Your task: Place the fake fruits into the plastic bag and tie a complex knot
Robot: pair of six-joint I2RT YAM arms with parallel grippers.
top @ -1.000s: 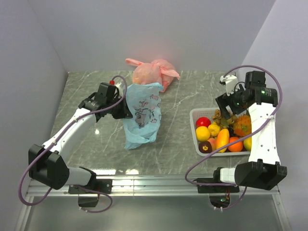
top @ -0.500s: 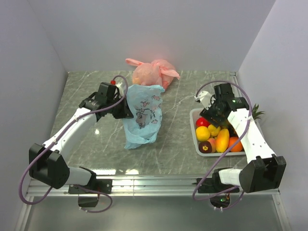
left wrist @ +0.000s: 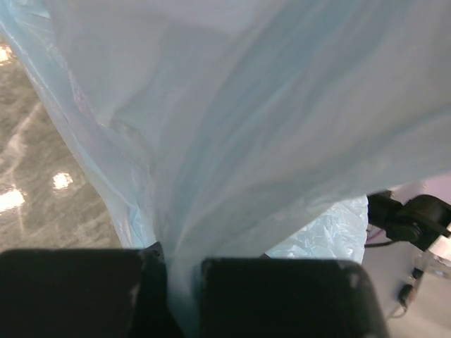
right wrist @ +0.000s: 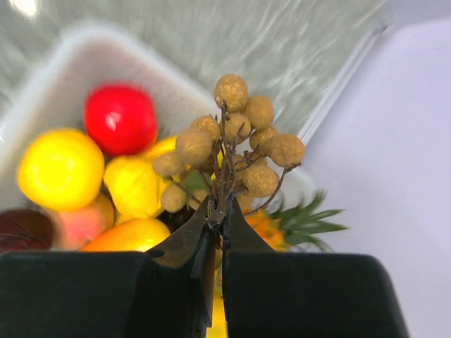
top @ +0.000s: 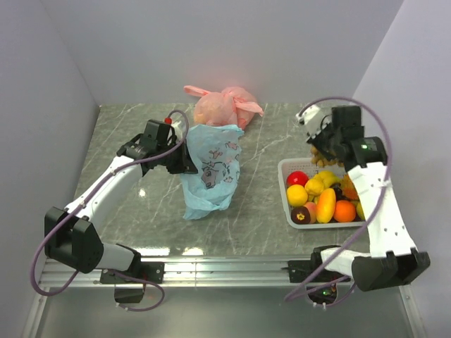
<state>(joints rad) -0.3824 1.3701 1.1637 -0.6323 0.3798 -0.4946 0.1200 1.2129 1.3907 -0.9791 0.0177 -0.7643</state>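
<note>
My left gripper (top: 184,160) is shut on the rim of the light-blue plastic bag (top: 210,169), holding it up off the table; its film (left wrist: 232,127) fills the left wrist view and runs down between the jaws (left wrist: 180,274). My right gripper (right wrist: 224,215) is shut on the stem of a cluster of small brown fake fruits (right wrist: 236,141), lifted above the white basket (top: 285,169). The cluster (top: 323,155) hangs over the basket's far edge. Other fake fruits stay in the basket: a red one (top: 297,178), yellow ones (top: 297,195), an orange (top: 344,210) and a pineapple (right wrist: 299,222).
A knotted pink-orange bag (top: 222,105) lies at the back of the marble table (top: 261,204), just behind the blue bag. The white basket (right wrist: 91,53) sits at the right side near the wall (top: 402,84). A metal rail (top: 211,267) runs along the near edge.
The right gripper closed on the brown fruit cluster's stem and rose toward the back of the basket with it. The left arm and blue bag have stayed in place.
</note>
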